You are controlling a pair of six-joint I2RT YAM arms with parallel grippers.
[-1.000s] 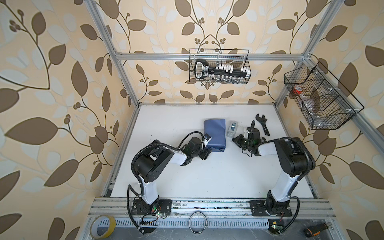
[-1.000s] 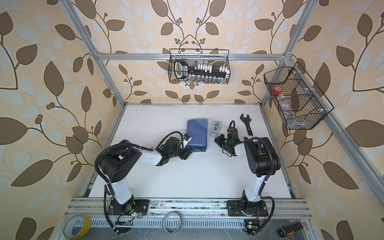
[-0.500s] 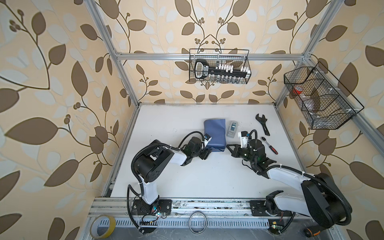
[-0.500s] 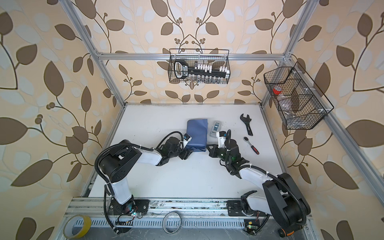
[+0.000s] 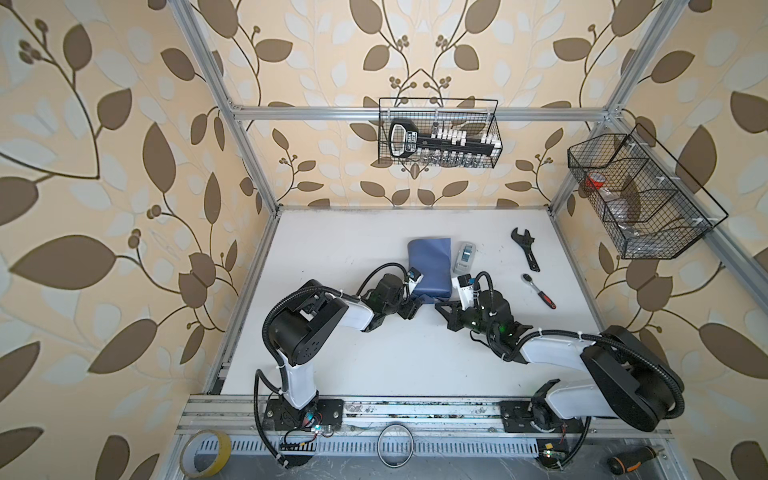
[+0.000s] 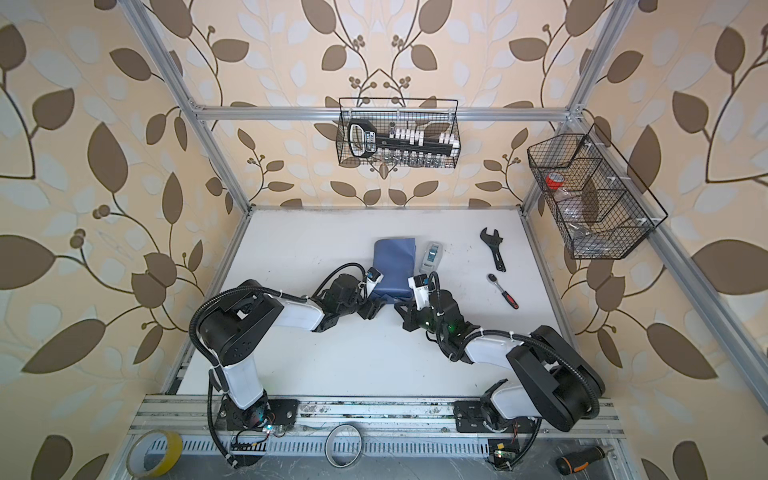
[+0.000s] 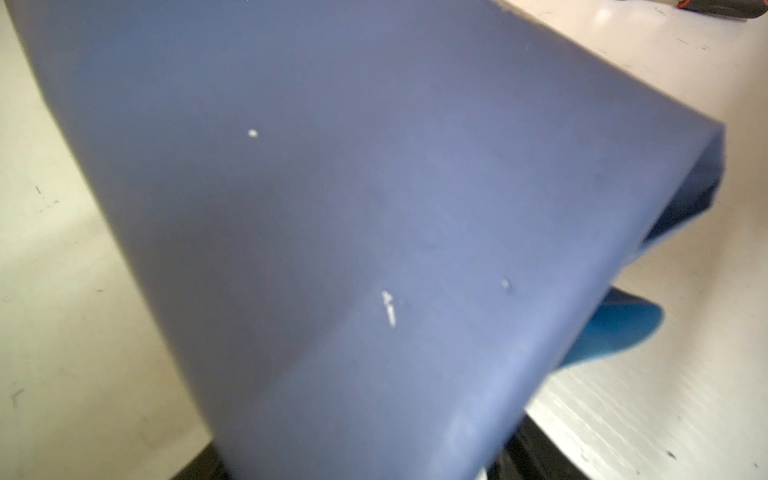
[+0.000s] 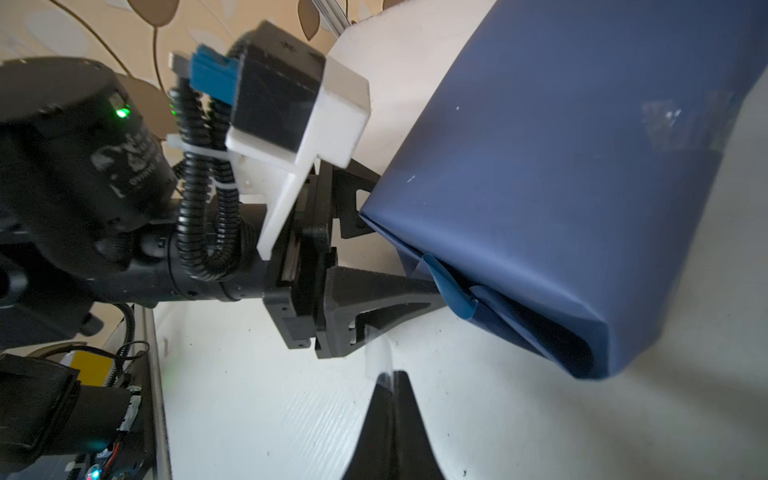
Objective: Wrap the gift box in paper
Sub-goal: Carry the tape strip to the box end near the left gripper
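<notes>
The gift box is hidden inside the paper [image 5: 430, 266] [image 6: 394, 266], a slate-blue parcel lying mid-table. The paper [image 7: 374, 208] fills the left wrist view, with a light-blue inner flap [image 7: 611, 328] at its open near end. My left gripper [image 5: 415, 300] [image 8: 386, 245] straddles the near left corner, one finger on the left side and one on the near end, jaws wide and closed on the wrapped box. My right gripper [image 5: 440, 307] [image 6: 400, 308] [image 8: 392, 376] is shut on a short strip of clear tape [image 8: 378, 357], just off the parcel's near end, opposite the left gripper.
A grey-white tape dispenser [image 5: 465, 257] lies right of the parcel. Farther right lie a black wrench [image 5: 525, 249] and a red-handled ratchet [image 5: 539, 291]. Wire baskets hang on the back wall [image 5: 438, 139] and the right frame [image 5: 640, 199]. A yellow tape roll [image 5: 205, 453] sits on the front rail.
My right arm has swung from beside the tape dispenser round to the parcel's near end, shut throughout, uncovering the ratchet. The left gripper and the parcel have not moved.
</notes>
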